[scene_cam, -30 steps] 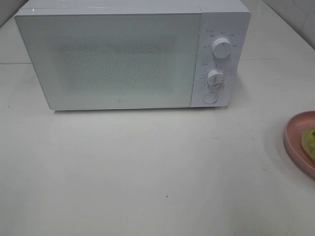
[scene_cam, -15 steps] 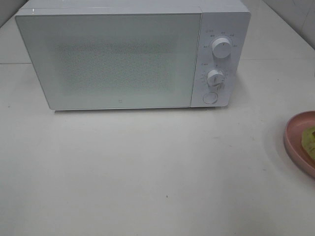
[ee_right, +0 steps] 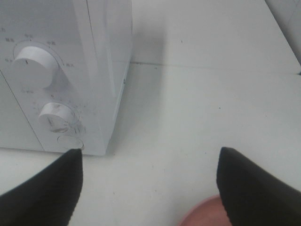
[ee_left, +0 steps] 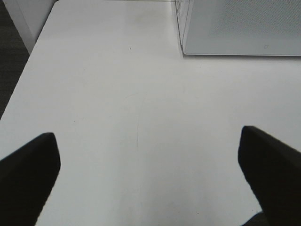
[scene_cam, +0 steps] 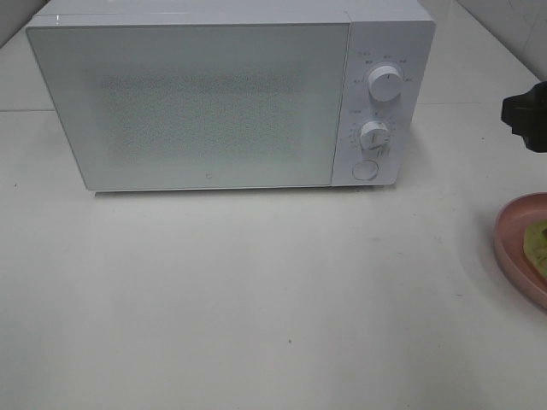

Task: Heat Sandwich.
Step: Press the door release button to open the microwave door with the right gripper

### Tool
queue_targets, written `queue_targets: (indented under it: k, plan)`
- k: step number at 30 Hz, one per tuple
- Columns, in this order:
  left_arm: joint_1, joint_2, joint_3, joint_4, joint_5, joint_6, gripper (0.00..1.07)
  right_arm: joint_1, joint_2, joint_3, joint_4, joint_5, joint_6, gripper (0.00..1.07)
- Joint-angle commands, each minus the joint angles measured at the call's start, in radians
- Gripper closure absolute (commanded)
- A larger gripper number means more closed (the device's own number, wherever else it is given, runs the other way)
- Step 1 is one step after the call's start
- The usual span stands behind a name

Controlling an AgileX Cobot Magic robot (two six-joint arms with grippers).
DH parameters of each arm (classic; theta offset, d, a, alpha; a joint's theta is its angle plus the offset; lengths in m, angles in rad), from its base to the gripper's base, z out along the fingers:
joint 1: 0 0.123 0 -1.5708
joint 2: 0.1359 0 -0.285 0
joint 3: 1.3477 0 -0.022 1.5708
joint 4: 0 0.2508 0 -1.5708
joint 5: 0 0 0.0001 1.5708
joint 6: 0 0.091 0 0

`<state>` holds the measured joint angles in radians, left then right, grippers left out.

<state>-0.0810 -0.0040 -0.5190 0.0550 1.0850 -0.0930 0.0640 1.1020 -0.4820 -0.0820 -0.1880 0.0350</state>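
The sandwich (scene_cam: 538, 243), a small yellowish-green piece, lies on a round pink plate (scene_cam: 513, 248) at the right edge of the exterior view, mostly cut off by the frame. The white microwave (scene_cam: 197, 102) stands at the back with its door shut. My right gripper (ee_right: 150, 188) is open and empty. It hovers above the table between the microwave's control panel (ee_right: 51, 80) and the plate's rim (ee_right: 207, 214). A black part of the right arm (scene_cam: 528, 118) shows at the right edge. My left gripper (ee_left: 148, 179) is open and empty over bare table, in front of the microwave's left corner (ee_left: 235, 28).
Two white knobs (scene_cam: 386, 84) and a round button (scene_cam: 365, 170) sit on the microwave's right panel. The white table (scene_cam: 273, 290) stretches in front of the microwave. The table's left edge (ee_left: 28, 61) drops to a dark floor.
A black part of the right arm has come into the exterior view at the right edge, above the plate. The microwave, plate and sandwich have not moved.
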Motion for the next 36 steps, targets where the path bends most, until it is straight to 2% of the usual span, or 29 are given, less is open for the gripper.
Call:
queue_targets:
  k: [1, 6, 12, 14, 17, 18, 22, 28, 29, 33, 34, 36]
  plan:
    - [-0.001, -0.023, 0.0, -0.001, -0.012, 0.0, 0.09, -0.003, 0.027, 0.042, -0.004, -0.165, -0.004, 0.32]
    - [-0.001, -0.023, 0.0, -0.001, -0.012, 0.0, 0.09, -0.003, 0.055, 0.118, 0.021, -0.354, -0.035, 0.32]
    - [-0.001, -0.023, 0.0, -0.001, -0.012, 0.0, 0.09, -0.003, 0.135, 0.23, 0.138, -0.609, -0.08, 0.32]
    - [-0.001, -0.023, 0.0, -0.001, -0.012, 0.0, 0.09, 0.008, 0.146, 0.243, 0.157, -0.638, -0.08, 0.32]
    - [-0.001, -0.023, 0.0, -0.001, -0.012, 0.0, 0.09, 0.081, 0.185, 0.279, 0.247, -0.727, -0.114, 0.32]
    - [-0.001, -0.023, 0.0, -0.001, -0.012, 0.0, 0.09, 0.081, 0.185, 0.279, 0.247, -0.727, -0.114, 0.32]
    - [-0.001, -0.023, 0.0, -0.001, -0.012, 0.0, 0.09, 0.213, 0.238, 0.307, 0.373, -0.818, -0.195, 0.32]
    - [-0.001, -0.023, 0.0, -0.001, -0.012, 0.0, 0.09, 0.319, 0.305, 0.308, 0.489, -0.886, -0.245, 0.32]
    - [-0.001, -0.023, 0.0, -0.001, -0.012, 0.0, 0.09, 0.367, 0.329, 0.308, 0.537, -0.918, -0.247, 0.32]
    - [-0.001, -0.023, 0.0, -0.001, -0.012, 0.0, 0.09, 0.439, 0.371, 0.308, 0.606, -0.953, -0.247, 0.32]
    - [-0.001, -0.023, 0.0, -0.001, -0.012, 0.0, 0.09, 0.487, 0.4, 0.308, 0.652, -0.976, -0.252, 0.32]
    - [-0.001, -0.023, 0.0, -0.001, -0.012, 0.0, 0.09, 0.505, 0.411, 0.308, 0.675, -0.985, -0.252, 0.32]
